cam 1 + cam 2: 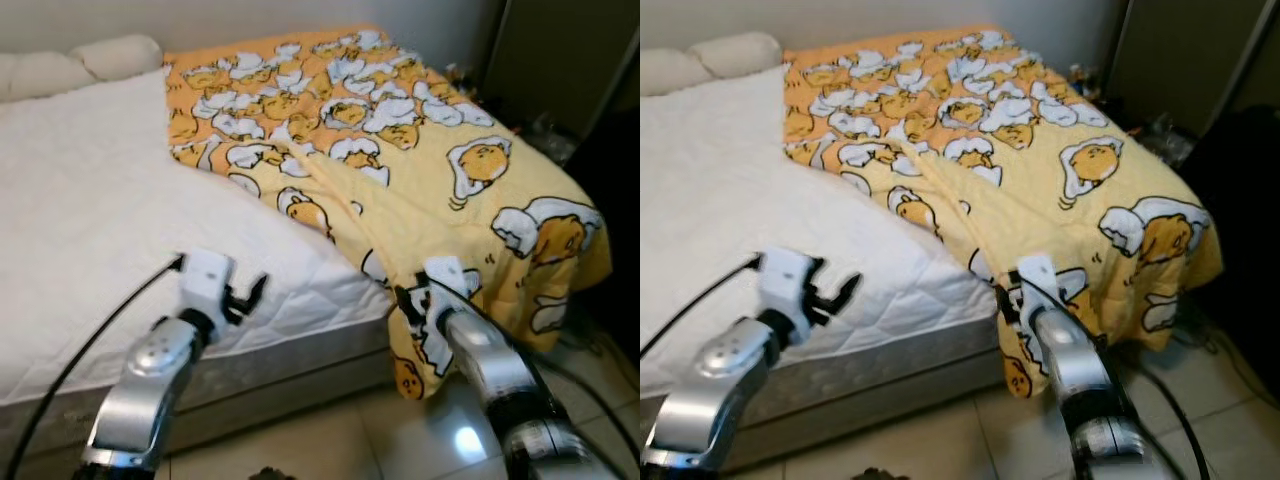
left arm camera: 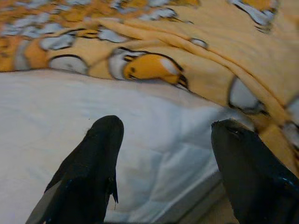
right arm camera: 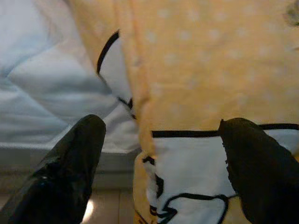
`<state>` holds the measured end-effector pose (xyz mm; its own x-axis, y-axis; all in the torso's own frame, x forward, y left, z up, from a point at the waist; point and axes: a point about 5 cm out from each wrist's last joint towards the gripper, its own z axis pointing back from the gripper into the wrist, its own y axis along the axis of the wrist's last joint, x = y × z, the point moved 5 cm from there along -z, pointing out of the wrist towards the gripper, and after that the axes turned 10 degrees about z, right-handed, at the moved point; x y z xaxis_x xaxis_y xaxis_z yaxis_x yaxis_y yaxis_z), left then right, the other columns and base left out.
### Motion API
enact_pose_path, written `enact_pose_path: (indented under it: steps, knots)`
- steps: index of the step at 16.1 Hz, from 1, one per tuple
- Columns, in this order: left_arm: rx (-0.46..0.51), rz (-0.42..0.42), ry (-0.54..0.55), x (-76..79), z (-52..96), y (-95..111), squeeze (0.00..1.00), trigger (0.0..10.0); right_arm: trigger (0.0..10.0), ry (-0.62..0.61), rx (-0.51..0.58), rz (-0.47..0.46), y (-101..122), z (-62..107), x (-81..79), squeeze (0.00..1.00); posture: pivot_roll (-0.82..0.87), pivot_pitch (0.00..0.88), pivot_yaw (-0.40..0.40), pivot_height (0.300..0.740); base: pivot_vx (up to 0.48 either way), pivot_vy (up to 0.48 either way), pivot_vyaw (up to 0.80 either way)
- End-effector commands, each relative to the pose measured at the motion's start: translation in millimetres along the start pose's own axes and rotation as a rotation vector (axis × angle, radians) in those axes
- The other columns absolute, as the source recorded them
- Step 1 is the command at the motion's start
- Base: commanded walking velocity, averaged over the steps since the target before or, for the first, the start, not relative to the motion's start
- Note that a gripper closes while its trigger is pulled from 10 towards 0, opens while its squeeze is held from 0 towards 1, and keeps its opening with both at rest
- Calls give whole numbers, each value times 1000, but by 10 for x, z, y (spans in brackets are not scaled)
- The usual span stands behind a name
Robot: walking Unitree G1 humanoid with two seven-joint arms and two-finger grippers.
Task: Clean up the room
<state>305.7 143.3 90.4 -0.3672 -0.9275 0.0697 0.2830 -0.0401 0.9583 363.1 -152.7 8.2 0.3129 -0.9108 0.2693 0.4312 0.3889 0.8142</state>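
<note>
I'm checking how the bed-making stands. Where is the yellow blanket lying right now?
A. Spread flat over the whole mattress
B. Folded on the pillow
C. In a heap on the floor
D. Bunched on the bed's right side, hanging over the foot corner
D: the yellow blanket covers the bed's right side and droops over the foot corner, leaving the white mattress bare.

no readable text, labels or numbers anywhere. blanket (image 1: 420,150) just cartoon egg print, no words on it
</note>
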Motion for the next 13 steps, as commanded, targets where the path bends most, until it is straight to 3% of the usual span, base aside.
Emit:
enact_pose_path:
  steps: [1,3,4,6,7,8,9,11,12,13]
  knots:
    - [-20,-34,-70,100,9,32,0,10000,10000,54,-1,11,56,-56,-76,1000,39,68,72,740,0,0,0]
    - [-37,-38,-92,141,48,19,0,10000,10000,66,9,30,129,-92,-87,1000,56,91,70,740,0,0,0]
    - [-51,-27,-116,185,99,-2,0,10000,10000,20,-21,124,139,-117,-26,0,75,121,67,740,0,0,0]
    - [-109,-29,-183,295,301,-102,0,10000,10000,-94,-73,247,169,-144,134,0,117,191,65,740,0,0,0]
    - [-127,-31,-190,315,382,-133,0,10000,10000,-116,-82,261,173,-144,171,0,130,211,65,740,0,0,0]
    - [-133,-30,-188,319,424,-142,0,10000,8980,-131,-87,270,172,-141,199,0,136,221,64,740,0,0,0]
    - [-140,-29,-186,323,467,-152,0,10000,4039,-142,-85,266,177,-139,224,0,146,238,65,740,0,0,0]
    - [-153,-28,-183,335,534,-165,0,10000,2353,-140,-81,250,179,-140,233,0,158,257,65,740,0,0,0]
    - [-162,-28,-180,337,584,-171,0,10000,235,-134,-67,250,196,-143,224,0,170,268,70,740,0,0,0]
    - [-175,-30,-178,341,623,-185,0,10000,0,-127,-52,236,214,-146,218,0,170,268,70,740,0,0,0]
